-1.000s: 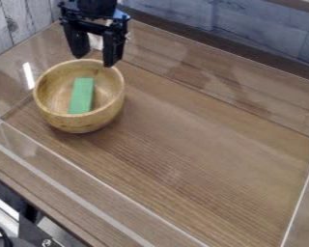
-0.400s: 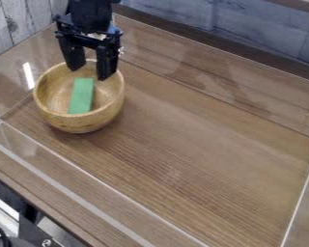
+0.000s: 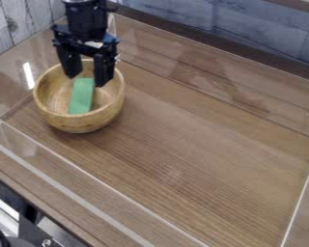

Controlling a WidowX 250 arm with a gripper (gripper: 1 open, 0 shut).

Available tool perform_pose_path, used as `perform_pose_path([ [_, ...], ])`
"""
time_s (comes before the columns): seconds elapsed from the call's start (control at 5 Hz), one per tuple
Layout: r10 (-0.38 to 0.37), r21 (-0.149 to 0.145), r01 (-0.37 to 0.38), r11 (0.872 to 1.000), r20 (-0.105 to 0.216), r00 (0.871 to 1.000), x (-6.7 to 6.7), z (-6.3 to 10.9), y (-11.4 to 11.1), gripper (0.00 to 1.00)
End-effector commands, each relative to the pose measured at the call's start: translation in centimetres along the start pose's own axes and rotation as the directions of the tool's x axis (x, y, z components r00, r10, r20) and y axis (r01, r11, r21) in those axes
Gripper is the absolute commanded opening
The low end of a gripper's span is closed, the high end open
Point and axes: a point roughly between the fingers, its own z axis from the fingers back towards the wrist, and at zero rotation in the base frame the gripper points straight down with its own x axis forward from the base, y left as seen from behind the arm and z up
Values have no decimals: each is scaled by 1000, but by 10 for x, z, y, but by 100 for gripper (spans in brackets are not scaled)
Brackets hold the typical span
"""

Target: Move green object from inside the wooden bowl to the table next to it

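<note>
The wooden bowl (image 3: pixel 77 100) stands on the table (image 3: pixel 196 145) at the left. Inside it lies the green object (image 3: pixel 82 96), a flat bright-green block resting lengthwise in the hollow. My black gripper (image 3: pixel 86 71) hangs pointing straight down just above the bowl's far rim, over the block's upper end. Its two fingers stand apart, open, with nothing between them. The block is free and in full view apart from its far tip near the fingers.
Clear acrylic walls (image 3: pixel 144 207) edge the tabletop along the front, left and right. A grey plank wall (image 3: pixel 247 24) runs behind the table. Bare dark wood lies to the right of the bowl.
The gripper has come down and slightly left toward the bowl, from behind its far rim to just over the green object. Bowl and block have not moved.
</note>
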Motion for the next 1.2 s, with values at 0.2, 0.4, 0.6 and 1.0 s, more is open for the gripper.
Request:
perform_pose_path([
  [0.2, 67, 17, -68, 998, 42, 997, -4, 8, 12, 100],
  [0.4, 108, 17, -108, 994, 40, 993, 3, 3, 18, 100],
  [0.6, 142, 18, -143, 990, 42, 989, 11, -1, 22, 100],
  [1.0, 224, 11, -224, 975, 30, 974, 20, -5, 40, 100],
])
